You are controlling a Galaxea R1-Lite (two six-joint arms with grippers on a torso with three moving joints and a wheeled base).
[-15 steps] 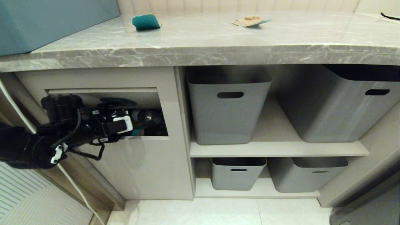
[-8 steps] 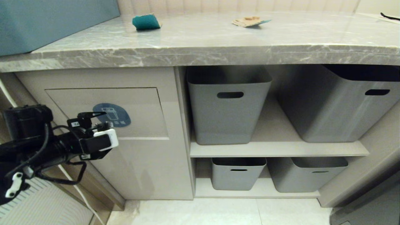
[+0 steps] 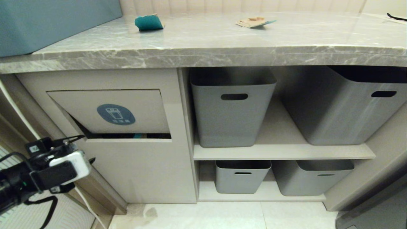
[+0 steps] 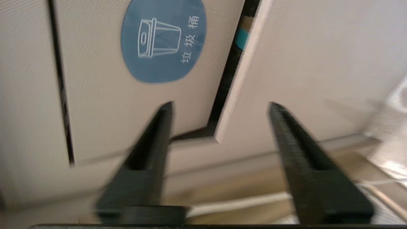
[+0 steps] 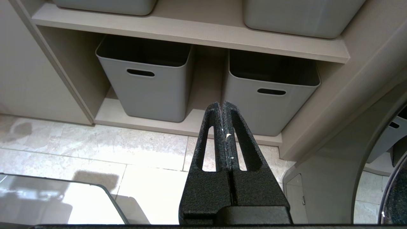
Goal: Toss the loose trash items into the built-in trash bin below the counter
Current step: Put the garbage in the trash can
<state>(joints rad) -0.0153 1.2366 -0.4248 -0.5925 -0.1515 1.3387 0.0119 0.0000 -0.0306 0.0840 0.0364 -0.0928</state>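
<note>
Since a second ago the left gripper point(image 3: 84, 149) has come out of the trash bin's opening and drawn back toward the lower left of the head view, still close to the cabinet front, and the flap point(image 3: 109, 111) that stood pushed far inward has swung most of the way back, leaving only a dark slit along its lower edge. Through that slit a speck of teal shows inside the built-in trash bin point(image 3: 105, 136); what else lies in there cannot be told. On the flap sits the blue oval sticker point(image 4: 163, 39) with its white bin icon. Up on the counter point(image 3: 203, 54) two loose items remain: the small card piece point(image 3: 148, 22), teal side showing, near the big teal-blue box point(image 3: 47, 22), and the brown cardboard scrap point(image 3: 254, 21) further right; a black strap point(image 3: 396, 16) lies at the far right. Four grey baskets point(image 3: 232, 105) stand on the open shelves beside the bin, their insides dark and not readable. In the left wrist view the left gripper's jaws stand apart and hold nothing, aimed at the cabinet front just below the sticker. The right gripper point(image 5: 222, 105) hangs low over the tiled floor point(image 5: 95, 149) before the lower baskets, its jaws pressed together and empty.
</note>
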